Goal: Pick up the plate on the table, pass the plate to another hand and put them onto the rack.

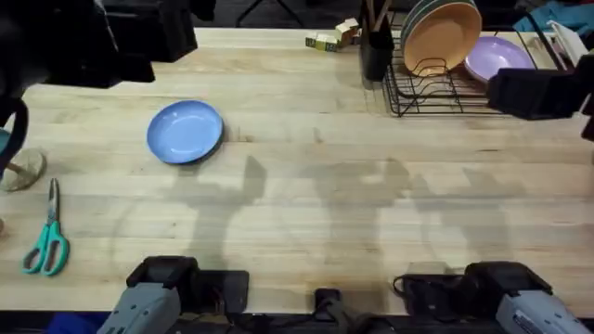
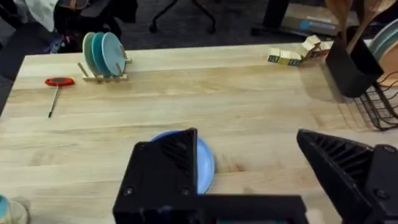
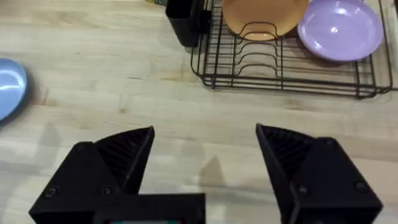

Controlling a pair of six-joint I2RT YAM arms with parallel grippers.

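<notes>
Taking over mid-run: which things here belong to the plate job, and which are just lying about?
For the job: blue plate, flat on the table; black rack; open left gripper; open right gripper.

Lying about: scissors, wooden blocks, small holder of teal plates, red-headed tool.

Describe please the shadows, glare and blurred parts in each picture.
Overhead: soft grey arm shadows on the table, and the plate has a mild sheen. Left wrist: its open left gripper is near and blurred. Right wrist: glare spot on the purple plate.
</notes>
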